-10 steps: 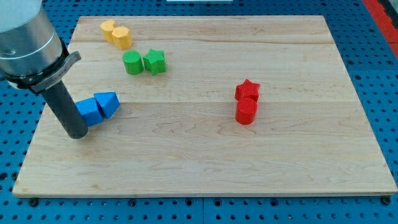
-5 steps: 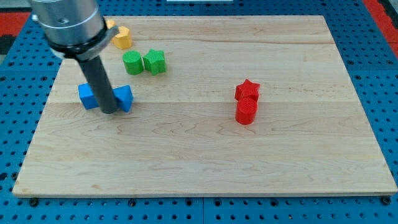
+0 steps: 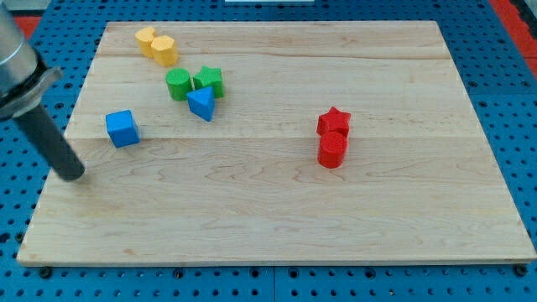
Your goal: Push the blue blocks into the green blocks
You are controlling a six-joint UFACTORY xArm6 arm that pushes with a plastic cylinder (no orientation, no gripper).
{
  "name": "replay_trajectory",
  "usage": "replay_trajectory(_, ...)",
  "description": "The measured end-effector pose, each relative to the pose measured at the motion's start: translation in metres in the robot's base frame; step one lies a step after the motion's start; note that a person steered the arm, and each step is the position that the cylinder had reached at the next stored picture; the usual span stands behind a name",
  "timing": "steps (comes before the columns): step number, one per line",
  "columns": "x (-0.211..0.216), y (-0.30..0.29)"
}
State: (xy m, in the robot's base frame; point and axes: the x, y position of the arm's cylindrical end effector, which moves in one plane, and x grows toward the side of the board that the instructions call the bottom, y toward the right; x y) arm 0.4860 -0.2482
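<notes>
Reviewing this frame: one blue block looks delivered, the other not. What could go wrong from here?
The blue cube sits apart from the greens, with my tip below and to the view's left of it. An off-centre push could spin it away. The blue triangular block already touches the green star and green cylinder; a hard shove might scatter that cluster, or drive it up into the yellow blocks.

Wooden board (image 3: 277, 210) carries blue, green, yellow, red blocks.
</notes>
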Motion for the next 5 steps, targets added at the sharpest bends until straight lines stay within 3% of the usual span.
replay_trajectory(2, -0.082, 0.106)
replay_trajectory(3, -0.063, 0.054)
replay_trajectory(4, -0.109, -0.009)
replay_trajectory(5, -0.171, -0.035)
